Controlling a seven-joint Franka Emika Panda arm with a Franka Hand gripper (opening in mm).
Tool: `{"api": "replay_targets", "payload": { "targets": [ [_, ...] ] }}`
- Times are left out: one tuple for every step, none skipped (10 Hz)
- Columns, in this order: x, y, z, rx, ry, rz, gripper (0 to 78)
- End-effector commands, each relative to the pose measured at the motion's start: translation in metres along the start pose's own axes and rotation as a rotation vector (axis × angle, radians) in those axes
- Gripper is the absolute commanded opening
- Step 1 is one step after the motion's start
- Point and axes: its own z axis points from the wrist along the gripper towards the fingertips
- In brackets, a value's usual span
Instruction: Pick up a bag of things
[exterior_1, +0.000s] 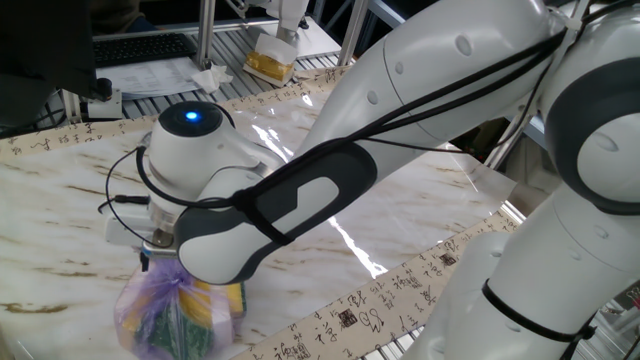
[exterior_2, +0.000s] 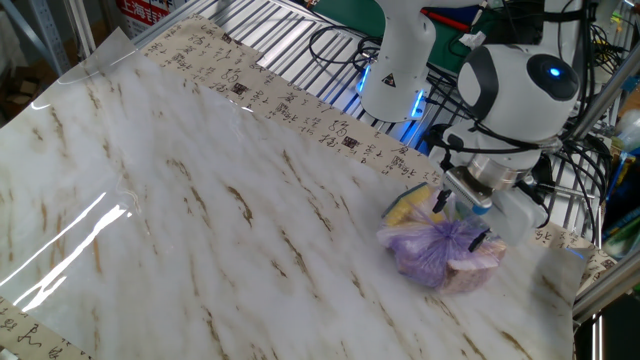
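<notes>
Marbled bench (exterior_2: 200, 210) lies bare at the left; toward the right edge sits the bag of things (exterior_2: 440, 252), pale purple, yellow and green showing through. Pincer (exterior_2: 462, 214) hangs right at its knotted top, but it is open and not gripping yet. Grasping looks like the step in hand; next, a firm hold, then a straight lift.

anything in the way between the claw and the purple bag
Nothing visible. The claw is right down at the knotted top of the bag, which rests on the table. The fingers have not yet closed on the knot.
</notes>
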Motion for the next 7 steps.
{"api": "replay_targets", "payload": {
  "targets": [
    [0.0008, 0.0003, 0.0015, -0.002, -0.004, -0.001, 77.5],
    [0.0025, -0.0008, 0.0026, -0.002, -0.006, -0.007, 77.5],
    [0.0034, -0.0015, 0.0030, -0.001, -0.008, -0.012, 77.5],
    [0.0035, -0.0016, 0.0032, 0.000, -0.008, -0.013, 77.5],
    [0.0037, -0.0016, 0.0039, -0.001, -0.009, -0.013, 77.5],
    [0.0037, -0.0015, 0.0041, -0.001, -0.009, -0.013, 77.5],
    [0.0040, -0.0015, 0.0056, -0.002, -0.009, -0.014, 77.5]
  ]
}}
